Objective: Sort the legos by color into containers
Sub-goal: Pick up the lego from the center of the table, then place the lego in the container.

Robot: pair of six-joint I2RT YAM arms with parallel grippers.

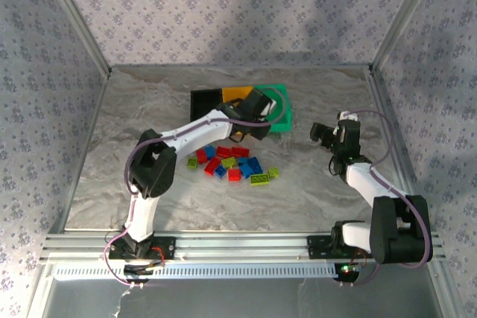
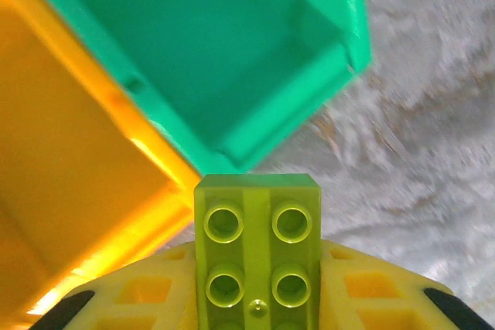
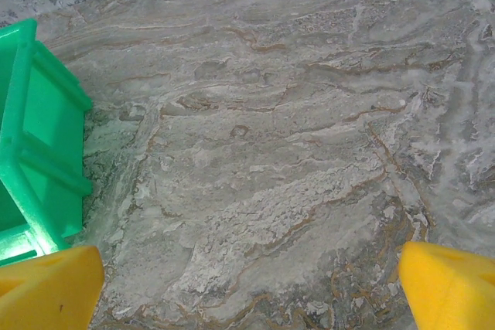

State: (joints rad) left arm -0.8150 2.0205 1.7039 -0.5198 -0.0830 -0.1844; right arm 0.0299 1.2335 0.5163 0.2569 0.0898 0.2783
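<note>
Gripping a yellow-green lego (image 2: pixel 257 229), near end cut off, is the left pincer (image 2: pixel 257 287); right pincer (image 3: pixel 247 284) gapes wide

On the grey marbled table (image 1: pixel 112 154), a black bin (image 1: pixel 205 102), orange-yellow bin (image 1: pixel 235 93) and green bin (image 1: pixel 285 121) stand joined in a row just beyond the left gripper (image 1: pixel 252 127). Red, blue and yellow-green legos (image 1: pixel 235 165) lie scattered just on the near side of it, left of the right gripper (image 1: pixel 321 136).

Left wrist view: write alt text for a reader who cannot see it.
The left tool grips a yellow-green lego brick, studs facing the camera. Beyond it lie the green bin and, to its left, the orange-yellow bin, side by side; grey marbled table shows at right.
</note>
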